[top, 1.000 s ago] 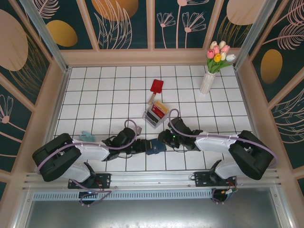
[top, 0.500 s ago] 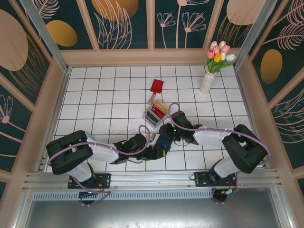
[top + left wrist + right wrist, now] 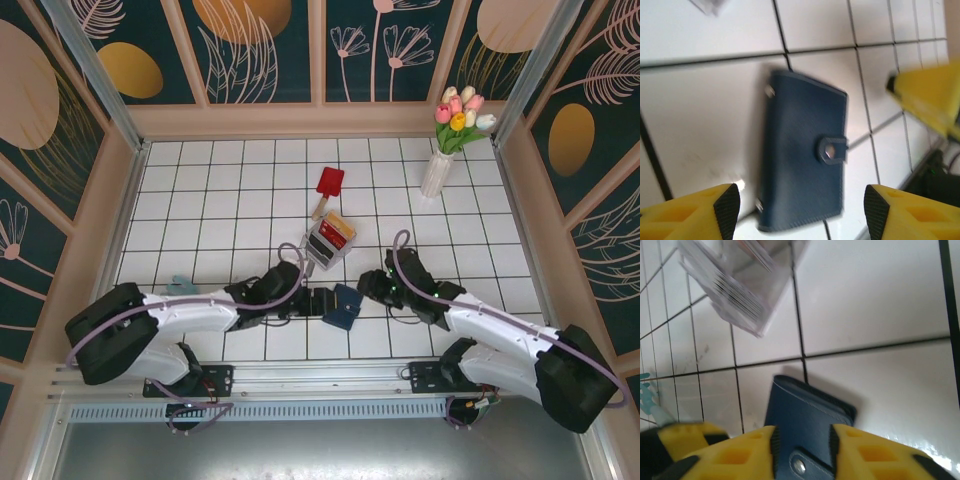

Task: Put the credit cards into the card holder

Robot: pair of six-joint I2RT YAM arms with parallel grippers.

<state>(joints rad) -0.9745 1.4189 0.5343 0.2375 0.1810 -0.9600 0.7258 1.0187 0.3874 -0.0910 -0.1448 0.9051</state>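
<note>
— Both arms have pulled apart since half a second ago. Our right gripper (image 3: 368,288) sat over the card holder (image 3: 345,306) then and now stands just to its right, and our left gripper (image 3: 314,300) has spread its jaws wider.
— Start from the fingers. At the left wrist we see the two black pads (image 3: 728,206) well apart, with tile showing between each pad and the card holder. Released, grasping nothing.
— And the right?
— At the right wrist our yellow fingers (image 3: 742,455) leave a narrow gap, and the card holder lies on the tile beyond it, wider than the gap. We clamp nothing there either. The left wrist view agrees: a yellow right finger sits at its upper right, apart from the card holder's edge.
— What do the wrists give us that the overhead view does not?
— The card holder is folded shut, its snap tab (image 3: 832,149) lying over the front, flat on the white tiled table (image 3: 200,200). From above it reads as a dark blue patch between the grippers.
— The overhead view gives us the credit cards (image 3: 338,230), red and yellow-orange, standing in the clear box (image 3: 318,246) just beyond the card holder. At the right wrist that box is a blur.
— Farther back lies the red paddle (image 3: 329,183), and the vase of tulips (image 3: 437,172) stands at the far right.
</note>
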